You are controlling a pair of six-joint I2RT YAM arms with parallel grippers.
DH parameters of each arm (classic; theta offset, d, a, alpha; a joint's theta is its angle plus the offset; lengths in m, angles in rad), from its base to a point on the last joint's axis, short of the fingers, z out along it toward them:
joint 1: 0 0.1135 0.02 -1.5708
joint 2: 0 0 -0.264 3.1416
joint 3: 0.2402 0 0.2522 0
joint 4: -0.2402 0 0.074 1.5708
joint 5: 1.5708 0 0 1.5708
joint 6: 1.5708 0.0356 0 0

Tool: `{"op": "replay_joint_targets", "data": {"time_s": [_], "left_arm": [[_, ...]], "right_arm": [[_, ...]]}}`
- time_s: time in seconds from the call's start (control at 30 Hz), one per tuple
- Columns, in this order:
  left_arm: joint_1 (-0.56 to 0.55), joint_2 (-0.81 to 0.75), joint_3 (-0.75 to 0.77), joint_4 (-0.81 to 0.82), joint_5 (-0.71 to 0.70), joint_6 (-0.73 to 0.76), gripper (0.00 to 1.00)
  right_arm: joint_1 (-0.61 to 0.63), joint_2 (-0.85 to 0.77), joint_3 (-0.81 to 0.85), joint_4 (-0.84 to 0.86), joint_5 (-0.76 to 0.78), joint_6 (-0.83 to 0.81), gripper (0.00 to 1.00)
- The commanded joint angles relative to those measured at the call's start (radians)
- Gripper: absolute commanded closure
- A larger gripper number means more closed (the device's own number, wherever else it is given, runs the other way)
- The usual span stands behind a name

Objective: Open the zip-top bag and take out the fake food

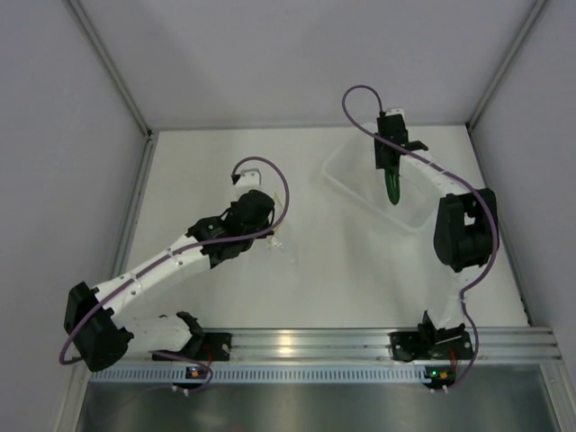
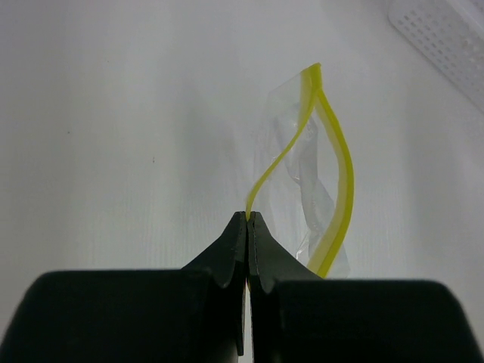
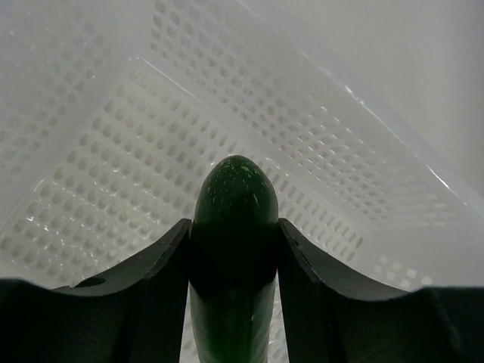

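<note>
The zip-top bag [image 2: 310, 174] is a clear crinkly pouch held above the white table, its yellow-green zip strip [image 2: 340, 197] parted into two curved lips. My left gripper [image 2: 248, 216] is shut on the end of one lip. From above, the bag [image 1: 283, 238] shows faintly just right of the left gripper [image 1: 268, 225]. The fake food [image 3: 234, 198], a dark green cucumber-like piece, is held between the fingers of my right gripper [image 3: 234, 224], its rounded tip pointing down into the clear bin. In the top view the fake food [image 1: 393, 191] hangs below the right gripper [image 1: 391, 169] over the bin.
A clear perforated rectangular bin [image 1: 346, 175] stands at the back right of the table, and its floor [image 3: 113, 151] fills the right wrist view. One corner of the bin [image 2: 446, 30] shows beyond the bag. Grey walls enclose the table on three sides.
</note>
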Motion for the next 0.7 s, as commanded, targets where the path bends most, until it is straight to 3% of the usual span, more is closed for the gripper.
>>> {"op": "replay_joint_targets", "data": {"time_s": [0.0,0.13,0.17,0.2,0.3,0.43,0.47,0.67], "left_arm": [[0.022,-0.021,0.041,-0.041,0.028,0.059,1.00],[0.096,-0.003,0.079,-0.112,0.021,0.067,1.00],[0.110,-0.005,0.081,-0.120,0.033,0.072,1.00],[0.139,-0.012,0.086,-0.120,0.044,0.079,1.00],[0.176,0.003,0.113,-0.156,0.052,0.105,1.00],[0.216,0.080,0.184,-0.248,0.001,0.159,1.00],[0.228,0.103,0.188,-0.261,-0.020,0.164,1.00],[0.265,0.166,0.207,-0.304,-0.111,0.188,1.00]], "right_arm": [[-0.026,0.064,0.083,-0.018,-0.035,-0.040,0.78],[-0.043,0.165,0.158,-0.076,-0.091,-0.040,0.72],[-0.043,0.173,0.165,-0.080,-0.095,-0.035,0.63],[-0.044,0.179,0.163,-0.080,-0.092,-0.029,0.59],[-0.044,0.159,0.124,-0.049,-0.101,-0.003,0.50],[-0.044,0.122,0.120,-0.054,-0.102,0.009,0.44],[-0.043,0.118,0.122,-0.066,-0.114,0.009,0.36],[-0.044,-0.029,0.032,-0.092,-0.095,0.063,0.33]]}}
